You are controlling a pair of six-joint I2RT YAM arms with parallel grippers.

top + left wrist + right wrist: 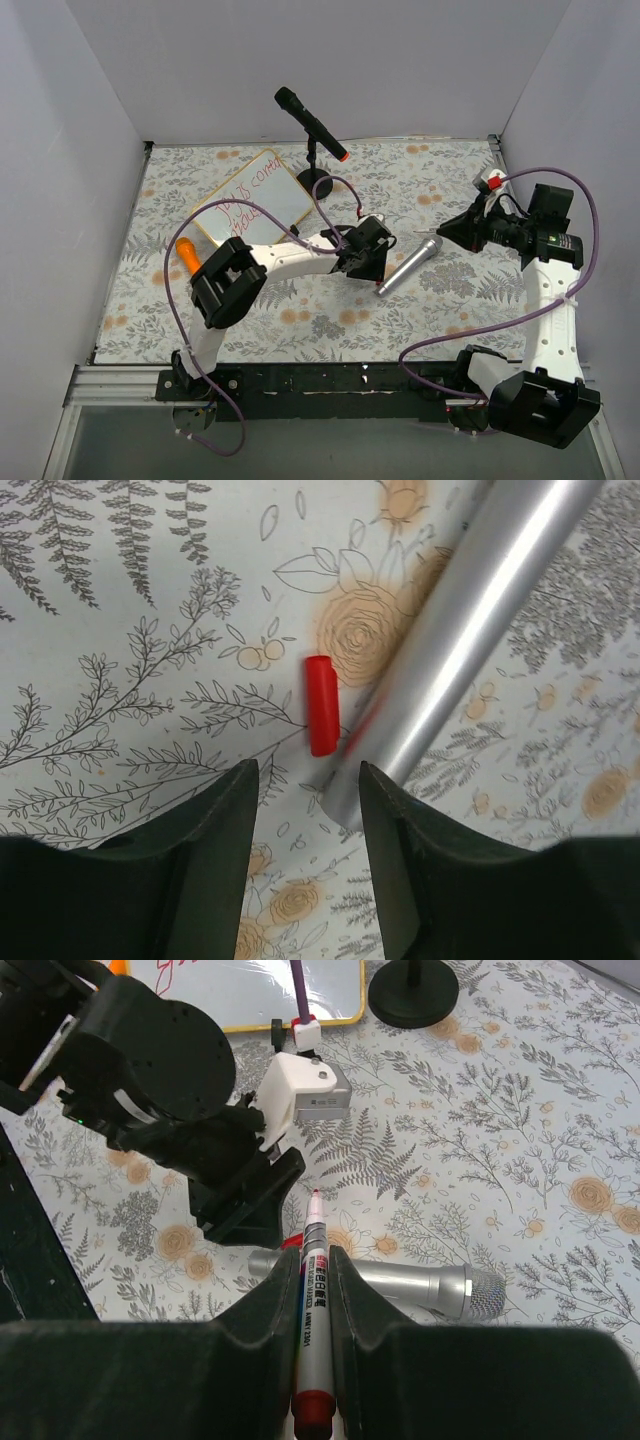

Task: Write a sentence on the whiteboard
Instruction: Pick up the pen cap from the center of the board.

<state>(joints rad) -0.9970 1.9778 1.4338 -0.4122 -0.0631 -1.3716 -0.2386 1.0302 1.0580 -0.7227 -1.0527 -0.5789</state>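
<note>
The whiteboard (262,197) lies flat toward ten o'clock on the flowered cloth (300,320), tilted on the table, with the sentence (247,195) in red across it in two slanted lines, so the writing looks done. The right gripper (313,1260) is clamped on the marker (311,1305), whose bare tip points out over the silver microphone (420,1290) toward the left gripper (305,775). In the left wrist view, that gripper's jaws stand apart with nothing between them, low over the cloth. A small red cap (322,705) lies at twelve o'clock of the gap, and the microphone's handle runs off toward one o'clock from just beside the right-hand finger. The cap lies just beside the handle, though whether they touch cannot be told. The step in hand appears to be picking up the cap, and the crowding is the hazard. A finger coming down on the handle could roll the microphone and sweep the cap away. A pinch on the cap's end could tip or flick it. The uncapped tip, held close to the other arm, could streak the cloth or the microphone if either arm drifts.
</note>
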